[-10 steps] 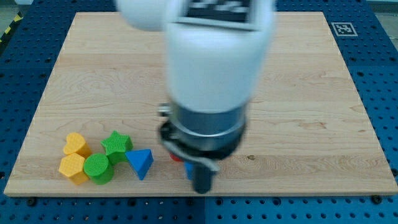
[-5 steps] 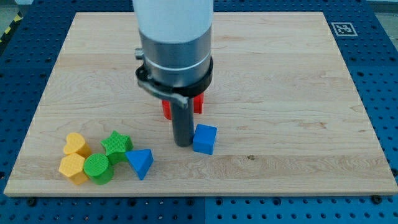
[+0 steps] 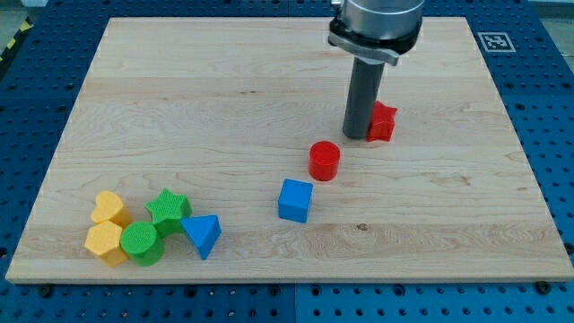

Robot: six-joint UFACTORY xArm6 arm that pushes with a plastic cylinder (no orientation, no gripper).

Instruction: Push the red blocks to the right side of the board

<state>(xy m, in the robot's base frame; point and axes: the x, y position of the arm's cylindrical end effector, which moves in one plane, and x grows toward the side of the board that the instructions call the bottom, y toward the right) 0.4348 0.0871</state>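
Note:
My tip [image 3: 358,135] rests on the board right of centre, touching the left side of a red block [image 3: 383,121] of unclear shape. A red cylinder [image 3: 325,161] stands apart, below and to the left of the tip. A blue cube [image 3: 295,200] lies further down and left. The rod's dark shaft rises from the tip to the arm at the view's top.
A cluster sits at the board's bottom left: two yellow blocks [image 3: 108,224], a green star [image 3: 168,209], a green cylinder [image 3: 142,243] and a blue triangular block [image 3: 204,234]. The wooden board [image 3: 448,224] is ringed by a blue perforated table.
The arm has swung from the board's lower middle up and to the right. One red block has moved right with the tip; the red cylinder is now uncovered and has also moved right.

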